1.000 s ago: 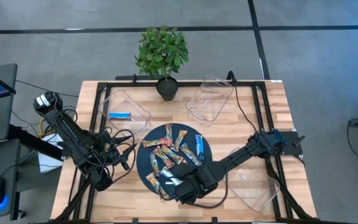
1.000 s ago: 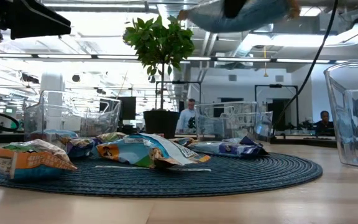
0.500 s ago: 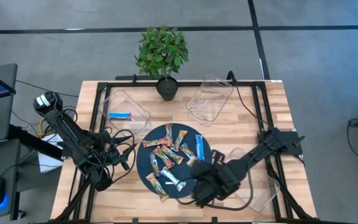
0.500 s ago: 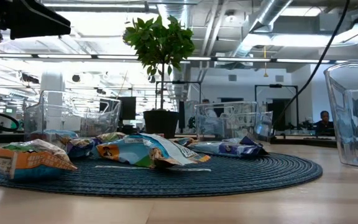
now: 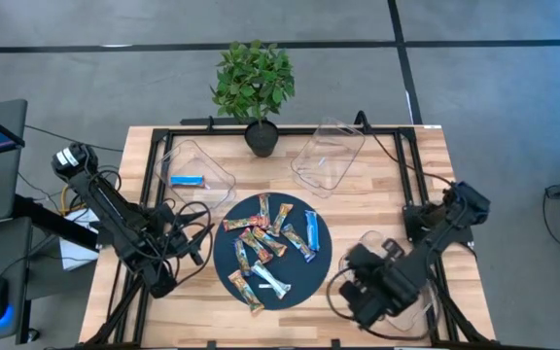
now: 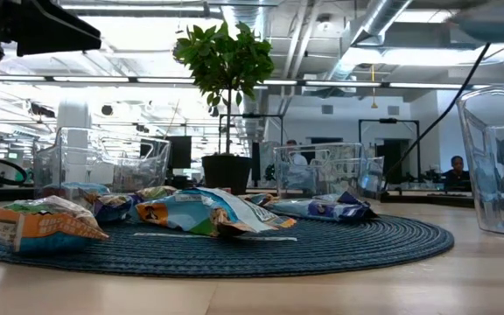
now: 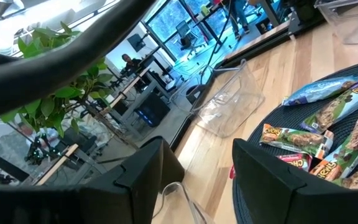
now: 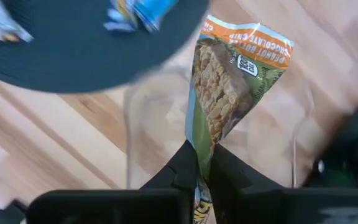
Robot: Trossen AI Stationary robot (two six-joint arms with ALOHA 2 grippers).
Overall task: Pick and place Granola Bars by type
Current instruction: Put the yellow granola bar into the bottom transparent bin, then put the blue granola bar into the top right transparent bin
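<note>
Right gripper [image 8: 199, 163] pinches one end of a gold-green granola bar [image 8: 229, 87], fingers pressed together on the wrapper; bar hangs clear of the surface. High view puts this gripper [image 5: 363, 292] over the near-right part of the table, above the rim of the clear tray [image 5: 424, 299] at that corner. Wrist view shows the tray's clear wall under the bar; tray contents cannot be made out.

Left gripper [image 7: 194, 180] waits at the left edge of the table, fingers spread, nothing between them.

Containers:
- Far-left clear tray [image 5: 212, 167]: holds one blue bar [image 5: 187, 181].
- Far-centre clear tray [image 5: 333, 154], lying at an angle beside the potted plant [image 5: 254, 86]: no bar visible in it from above.
- Round dark woven mat [image 5: 304, 277] at table centre: carries the remaining granola bars [image 5: 261, 238], a loose mixed heap of orange-red-brown, gold-green and blue wrappers. One blue bar [image 5: 310, 229] lies near the mat's right edge; a pale blue one [image 5: 268, 283] lies towards the near edge.

Low view: bars [image 6: 204, 210] lie flat on the mat [image 6: 322, 245], clear trays standing behind and to the right. People show in the room far beyond the table.
</note>
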